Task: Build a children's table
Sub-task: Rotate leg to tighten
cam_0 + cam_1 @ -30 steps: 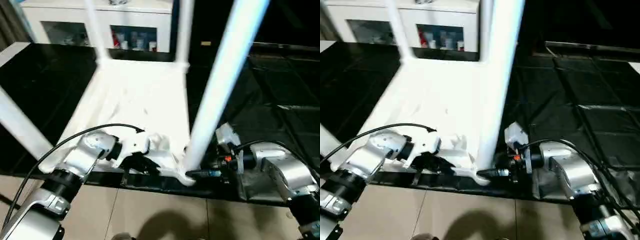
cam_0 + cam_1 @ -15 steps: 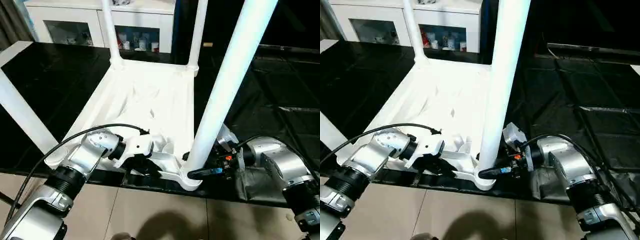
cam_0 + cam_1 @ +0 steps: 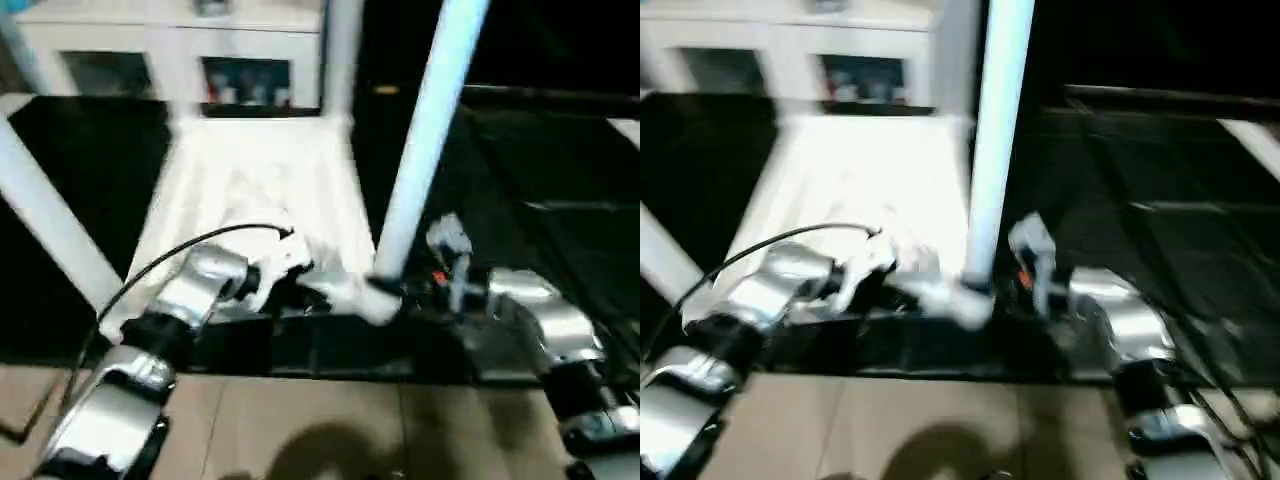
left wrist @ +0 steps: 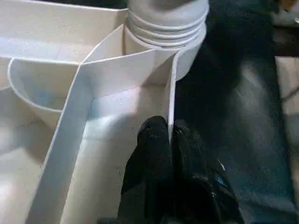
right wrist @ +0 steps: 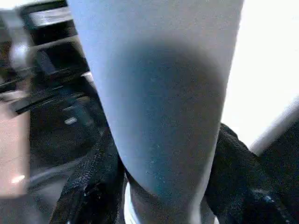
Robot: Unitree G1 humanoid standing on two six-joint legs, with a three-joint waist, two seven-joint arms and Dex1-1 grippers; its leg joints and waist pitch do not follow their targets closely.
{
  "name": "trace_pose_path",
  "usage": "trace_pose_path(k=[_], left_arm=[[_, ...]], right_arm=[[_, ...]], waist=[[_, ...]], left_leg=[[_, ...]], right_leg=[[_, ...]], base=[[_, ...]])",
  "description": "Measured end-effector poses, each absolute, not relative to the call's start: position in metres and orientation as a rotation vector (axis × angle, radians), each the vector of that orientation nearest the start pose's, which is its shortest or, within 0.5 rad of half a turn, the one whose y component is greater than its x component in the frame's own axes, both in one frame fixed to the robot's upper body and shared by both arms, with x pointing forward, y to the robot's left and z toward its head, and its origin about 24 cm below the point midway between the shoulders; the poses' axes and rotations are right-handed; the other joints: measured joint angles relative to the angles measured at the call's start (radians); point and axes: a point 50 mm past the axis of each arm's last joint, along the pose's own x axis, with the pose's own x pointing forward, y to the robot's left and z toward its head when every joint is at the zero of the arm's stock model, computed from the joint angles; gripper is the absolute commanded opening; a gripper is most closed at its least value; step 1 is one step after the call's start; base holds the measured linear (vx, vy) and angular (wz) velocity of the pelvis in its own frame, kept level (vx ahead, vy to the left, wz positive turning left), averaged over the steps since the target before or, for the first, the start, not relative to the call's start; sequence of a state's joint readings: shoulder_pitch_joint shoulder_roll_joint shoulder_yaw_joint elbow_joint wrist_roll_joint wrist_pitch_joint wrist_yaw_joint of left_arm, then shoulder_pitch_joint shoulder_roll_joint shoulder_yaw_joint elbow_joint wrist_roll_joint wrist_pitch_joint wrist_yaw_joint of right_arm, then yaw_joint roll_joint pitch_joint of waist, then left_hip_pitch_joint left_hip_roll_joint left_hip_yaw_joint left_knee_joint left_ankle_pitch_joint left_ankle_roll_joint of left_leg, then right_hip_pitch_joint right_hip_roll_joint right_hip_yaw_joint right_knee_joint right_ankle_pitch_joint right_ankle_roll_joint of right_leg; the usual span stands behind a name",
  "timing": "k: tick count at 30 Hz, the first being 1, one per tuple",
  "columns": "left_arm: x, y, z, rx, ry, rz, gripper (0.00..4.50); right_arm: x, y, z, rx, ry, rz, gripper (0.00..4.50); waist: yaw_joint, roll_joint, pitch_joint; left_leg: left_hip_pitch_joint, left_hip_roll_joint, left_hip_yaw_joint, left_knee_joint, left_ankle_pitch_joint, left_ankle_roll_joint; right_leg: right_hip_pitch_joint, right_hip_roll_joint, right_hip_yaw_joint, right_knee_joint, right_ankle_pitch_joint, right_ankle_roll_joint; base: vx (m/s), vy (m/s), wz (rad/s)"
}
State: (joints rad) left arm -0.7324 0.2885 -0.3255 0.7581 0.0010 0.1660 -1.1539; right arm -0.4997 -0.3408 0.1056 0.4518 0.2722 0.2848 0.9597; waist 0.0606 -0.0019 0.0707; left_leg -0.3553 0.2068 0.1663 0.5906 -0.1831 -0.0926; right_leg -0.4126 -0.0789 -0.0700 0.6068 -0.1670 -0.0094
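The children's table lies upside down, its white ribbed top (image 3: 260,170) on a black surface and its legs pointing up. The near-right leg (image 3: 425,140) stands in the front corner socket (image 4: 168,23). My right gripper (image 3: 410,285) is at that leg's base. In the right wrist view its black fingers (image 5: 88,186) press on both sides of the leg (image 5: 159,93). My left gripper (image 3: 300,285) is just left of that corner, its fingertips (image 4: 154,135) shut on the top's thin rim wall (image 4: 172,88). Another leg (image 3: 50,225) rises at the left.
A white glass-door cabinet (image 3: 240,60) stands behind the table. The black surface (image 3: 540,160) stretches to the right, with a raised edge at the far right. Tan floor (image 3: 300,420) runs along the near edge below my forearms.
My right gripper's fingers have closed in on the base of the near-right leg. The left gripper keeps its hold on the rim. The head view has shifted and blurred.
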Motion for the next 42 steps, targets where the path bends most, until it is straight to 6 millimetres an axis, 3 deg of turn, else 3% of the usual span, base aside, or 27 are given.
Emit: trace_pose_path(k=[3, 5, 7, 12, 13, 17, 19, 21, 28, 33, 42], left_arm=[[0.346, 0.103, 0.055, 0.309, 0.507, -1.18, 0.0], [0.355, 0.091, 0.056, 0.292, 0.502, -1.066, 0.0], [0.357, 0.084, 0.056, 0.282, 0.493, -1.019, 0.0], [0.358, 0.08, 0.056, 0.275, 0.482, -1.008, 0.0], [0.358, 0.079, 0.056, 0.275, 0.482, -1.008, 0.0], [0.358, 0.08, 0.057, 0.295, 0.471, -1.015, 0.0], [0.359, 0.083, 0.057, 0.308, 0.466, -1.009, 0.0], [0.359, 0.087, 0.058, 0.321, 0.467, -1.008, 0.0], [0.355, 0.099, 0.062, 0.373, 0.447, -1.089, 0.0], [0.342, 0.112, 0.062, 0.413, 0.426, -1.254, 0.0], [0.321, 0.121, 0.061, 0.492, 0.431, -1.512, 0.0]], right_arm=[[0.332, -0.135, 0.063, 0.041, 0.279, 0.809, 2.02], [0.346, -0.12, 0.064, 0.074, 0.267, 0.582, 2.0], [0.351, -0.116, 0.065, 0.075, 0.265, 0.487, 2.0], [0.352, -0.115, 0.066, 0.069, 0.254, 0.447, 2.0], [0.352, -0.115, 0.066, 0.067, 0.252, 0.446, 2.33], [0.348, -0.117, 0.065, 0.068, 0.244, 0.449, 2.73], [0.343, -0.117, 0.06, 0.085, 0.253, 0.469, 2.78], [0.337, -0.126, 0.06, 0.083, 0.242, 0.506, 3.11], [0.307, -0.151, 0.054, 0.034, 0.278, 0.788, 3.67], [0.296, -0.171, 0.066, -0.042, 0.272, 0.948, 3.8], [0.283, -0.18, 0.076, -0.091, 0.275, 1.239, 3.8]], waist=[[-0.012, 0.0, 0.0], [-0.023, 0.0, 0.0], [-0.026, 0.001, 0.0], [-0.025, 0.003, -0.002], [-0.024, 0.003, -0.002], [-0.021, 0.003, -0.002], [-0.023, 0.002, -0.002], [-0.023, 0.002, -0.001], [-0.026, 0.0, 0.0], [-0.008, 0.001, 0.0], [0.035, 0.0, 0.0]], left_leg=[[0.002, -0.001, 0.002, -0.002, 0.0, 0.0], [0.001, -0.001, 0.001, -0.002, 0.0, 0.0], [0.001, -0.001, 0.0, -0.005, 0.0, 0.0], [0.004, -0.002, 0.003, -0.009, 0.0, 0.0], [0.005, -0.002, 0.003, -0.01, 0.0, 0.0], [0.007, -0.002, 0.005, -0.017, 0.0, 0.0], [0.007, -0.001, 0.004, -0.018, 0.0, 0.0], [0.006, -0.001, 0.003, -0.019, 0.0, 0.0], [0.004, -0.001, 0.003, -0.021, 0.0, 0.0], [0.004, -0.001, 0.006, -0.024, 0.0, 0.0], [0.004, 0.0, 0.009, -0.023, -0.001, 0.0]], right_leg=[[-0.001, 0.0, 0.0, 0.0, 0.0, 0.0], [-0.004, 0.0, 0.001, 0.0, 0.0, 0.0], [-0.003, 0.0, 0.001, -0.005, 0.0, 0.0], [0.002, 0.001, 0.004, -0.012, 0.005, -0.001], [0.003, 0.001, 0.004, -0.012, 0.005, -0.001], [0.003, 0.001, 0.002, -0.012, 0.005, -0.001], [0.002, 0.002, 0.001, -0.012, 0.005, -0.001], [0.001, 0.002, 0.001, -0.013, 0.005, -0.001], [-0.005, 0.002, 0.001, -0.014, 0.005, -0.001], [-0.005, 0.003, 0.001, -0.015, 0.006, -0.007], [-0.004, 0.001, 0.003, -0.016, 0.004, -0.007]], base=[[0.0, 0.0, 0.0], [0.0, 0.0, 0.0], [0.0, 0.0, 0.0], [0.0, 0.0, 0.0], [0.0, 0.0, 0.0], [0.0, 0.0, 0.0], [0.0, 0.0, 0.0], [0.0, 0.0, 0.0], [0.0, 0.0, 0.0], [0.0, 0.0, 0.0], [0.0, 0.0, 0.0]])
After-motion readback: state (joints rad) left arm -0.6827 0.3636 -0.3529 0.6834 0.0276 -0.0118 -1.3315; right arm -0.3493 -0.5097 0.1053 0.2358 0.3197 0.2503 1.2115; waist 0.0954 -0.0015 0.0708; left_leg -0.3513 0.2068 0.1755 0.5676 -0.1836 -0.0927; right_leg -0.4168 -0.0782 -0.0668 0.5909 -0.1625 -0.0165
